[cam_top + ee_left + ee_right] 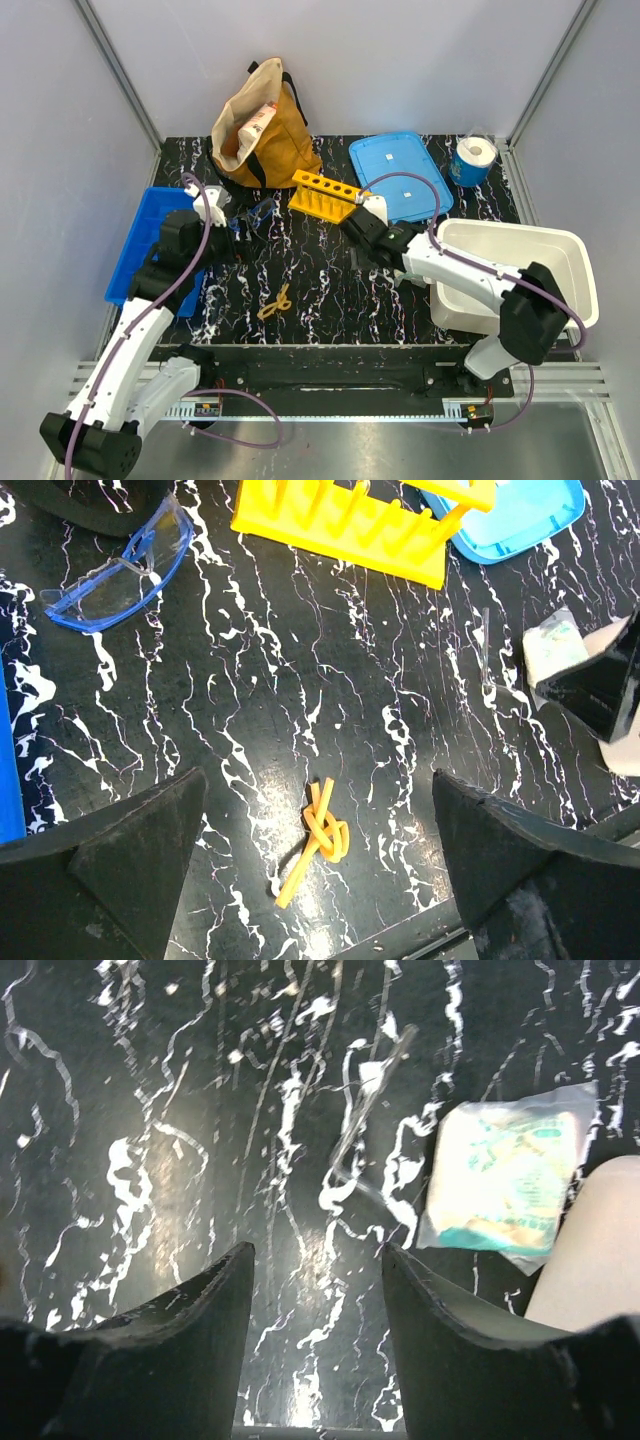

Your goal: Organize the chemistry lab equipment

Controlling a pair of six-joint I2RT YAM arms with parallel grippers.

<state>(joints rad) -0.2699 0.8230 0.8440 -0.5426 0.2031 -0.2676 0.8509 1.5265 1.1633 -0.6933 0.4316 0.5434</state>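
Hard to make out: the thin clear tube (370, 1105) nearly vanishes among the white veins of the black marbled tabletop (330, 290). A fainter streak beside it may be a second tube; I cannot tell. The right wrist view is blurred.
Cut off: a pale rounded shape (600, 1250) runs off that view's right edge and cannot be identified.
Materials and shapes: the safety goggles (120, 570) have clear lenses in a blue frame. The pale green glove (505, 1175) lies folded flat in a clear square packet. The yellow looped piece (325, 835) is a strand tied in a knot. The yellow test tube rack (325, 193) is hard plastic with a row of round holes.
Counts: one pair of goggles, one glove packet, one knot, one rack, one certain tube.
Left gripper (318, 780): fingers spread wide, empty; the looped piece shows between them, on the table ahead.
Right gripper (317, 1255): fingers moderately parted, empty; tube ahead, packet ahead to the right.
Where: all lie on the tabletop, between the blue tray (140, 250) and the white bin (520, 255).
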